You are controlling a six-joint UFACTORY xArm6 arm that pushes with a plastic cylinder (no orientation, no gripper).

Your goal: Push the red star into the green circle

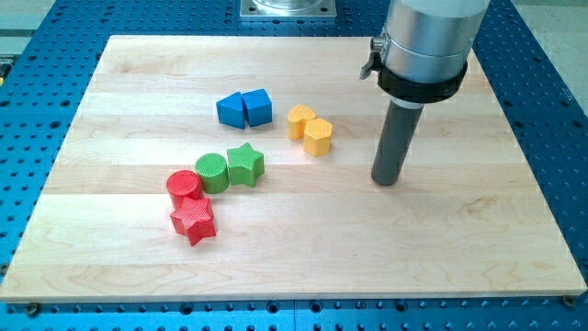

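The red star (193,220) lies at the view's lower left, touching the red circle (184,187) just above it. The green circle (211,172) sits up and to the right of the red star, touching the red circle on its left and the green star (244,165) on its right. My tip (387,179) rests on the board far to the right of these blocks, touching none of them.
Two blue blocks (244,108) sit together above the green ones. Two yellow blocks (310,130) sit between them and my tip. The wooden board (478,230) lies on a blue perforated table.
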